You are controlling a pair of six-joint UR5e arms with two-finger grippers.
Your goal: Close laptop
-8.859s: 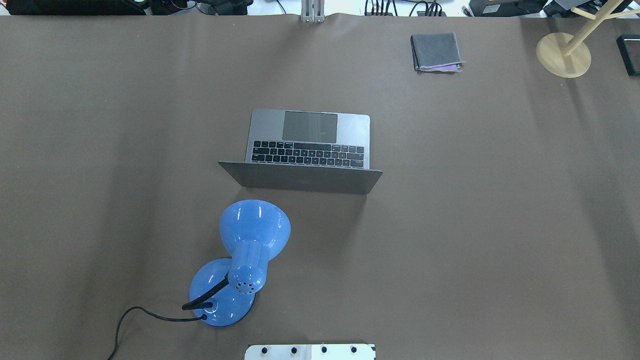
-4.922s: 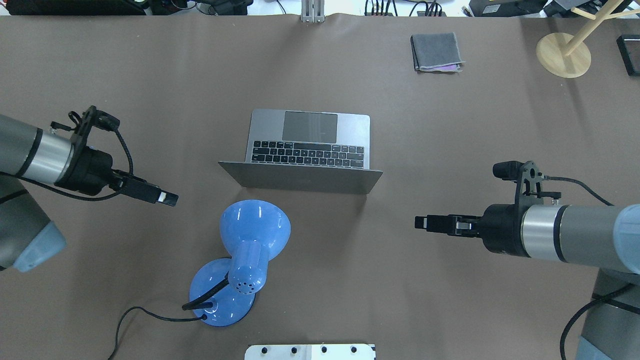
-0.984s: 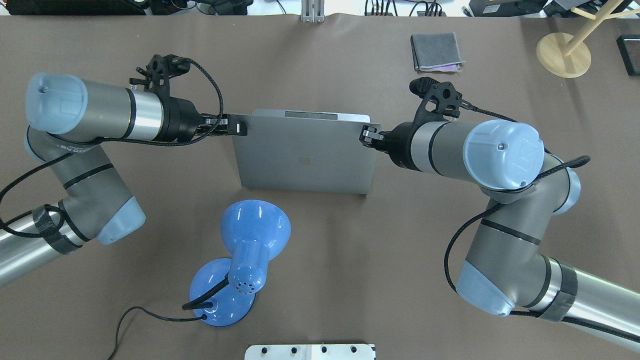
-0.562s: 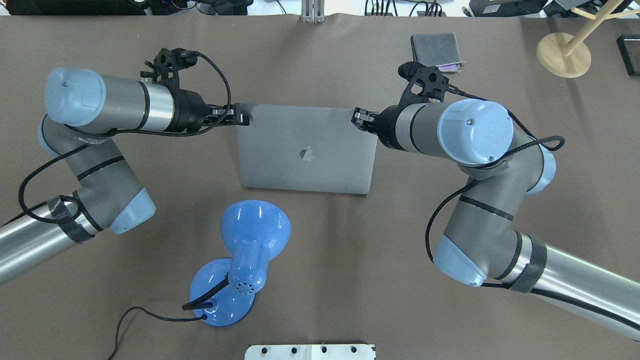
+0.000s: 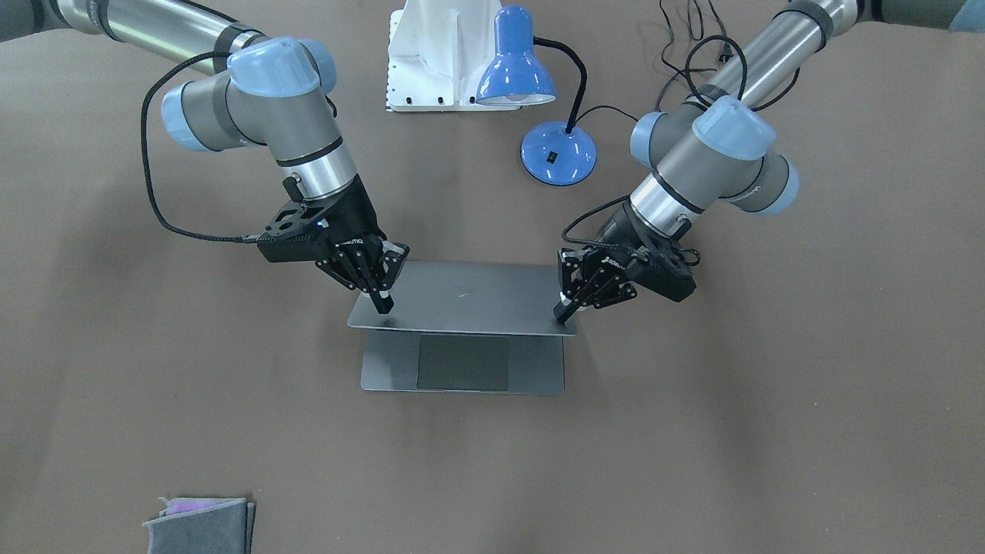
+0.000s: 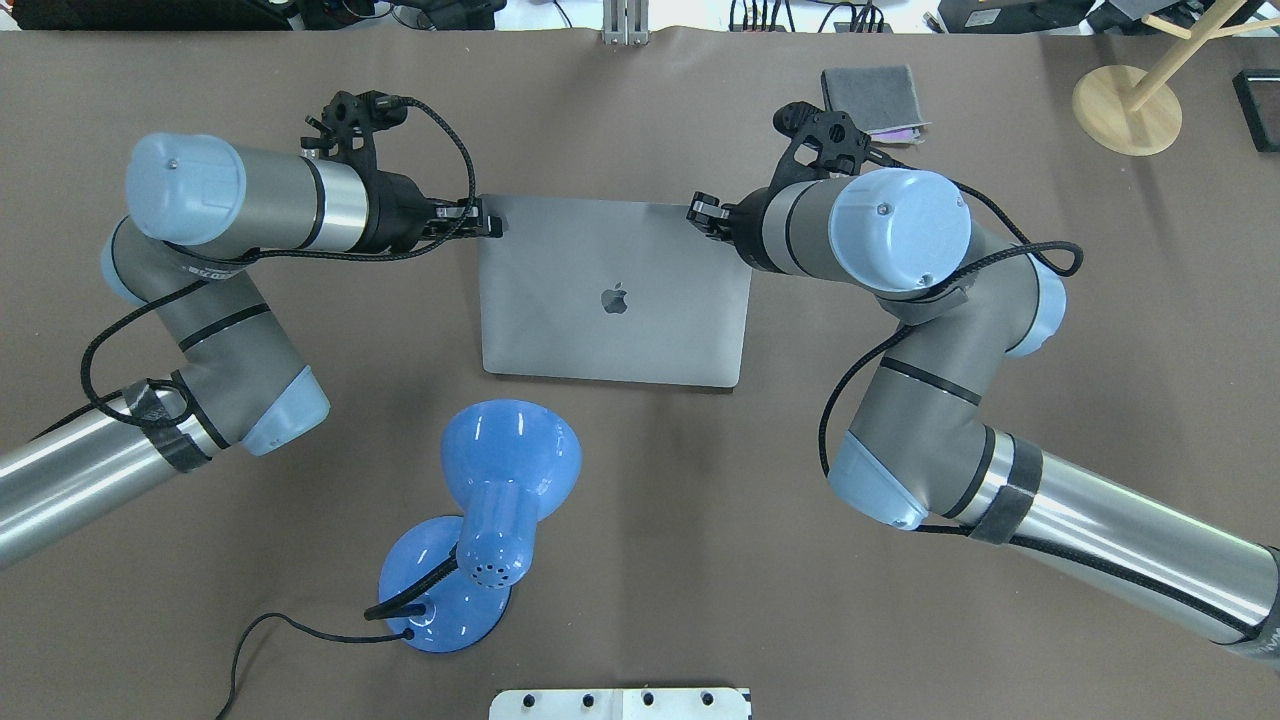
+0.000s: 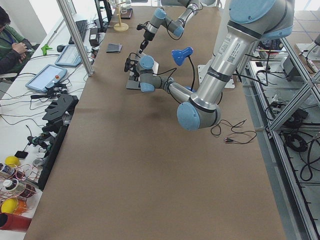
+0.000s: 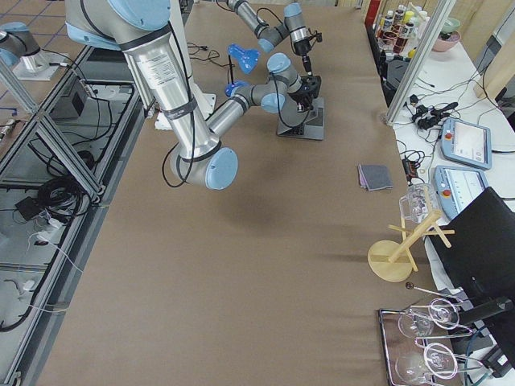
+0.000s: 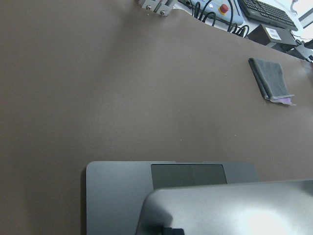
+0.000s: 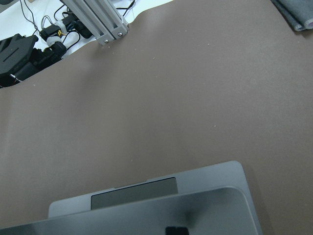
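Lamp: a blue desk lamp (image 6: 500, 480) is seen nearest the robot, left of centre. Its shade is near the laptop's hinge edge but apart from it.
Laptop: the laptop (image 6: 615, 300) is set mid-table. The lid is lowered about halfway, logo up. A gap is left at the far edge, where the trackpad shows under it.
Left gripper: the left gripper (image 5: 564, 311) is pressed together, with its tip laid on the lid's far left corner.
Right gripper: the right gripper (image 5: 382, 305) is likewise pressed together, on the far right corner.
Open room: bare table (image 6: 640, 560) is seen left, right and beyond the laptop.
Far things: a folded grey cloth (image 6: 872, 90) and a wooden stand (image 6: 1127, 108) are placed far right, well apart from the laptop.
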